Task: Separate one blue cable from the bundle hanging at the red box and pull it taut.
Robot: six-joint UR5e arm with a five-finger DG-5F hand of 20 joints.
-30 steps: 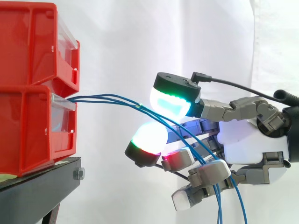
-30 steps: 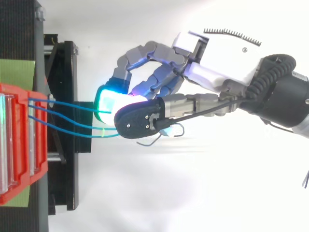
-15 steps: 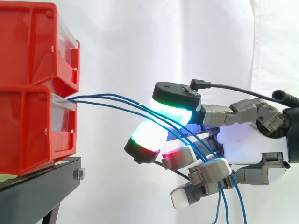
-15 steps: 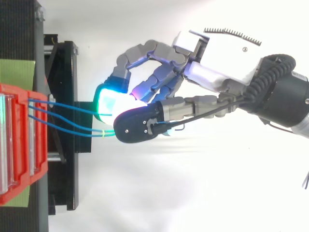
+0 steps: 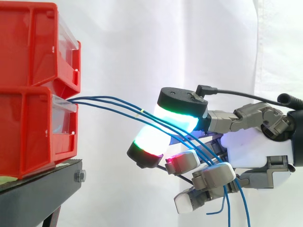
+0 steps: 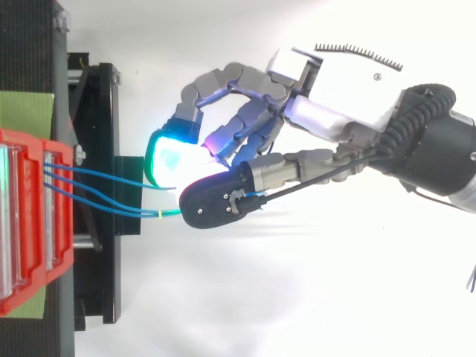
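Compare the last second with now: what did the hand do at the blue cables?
The hand's black-capped thumb pad came down towards the glowing finger pad below it, closing the gap with the thin blue cables running between them. One cable's hanging end, which bends sideways, now shows under the fingers. The stacked red plastic bins and the black stand stayed put.

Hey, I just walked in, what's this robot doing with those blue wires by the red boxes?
A robot hand is working at a few blue cables that come out of the stacked red bins on a black stand. Its fingers are curled round the cables, which pass between its glowing fingertips and dangle loose below the hand. Between the bins and the hand the cables run close together in a gentle bow. None looks pulled taut or clearly separated yet.
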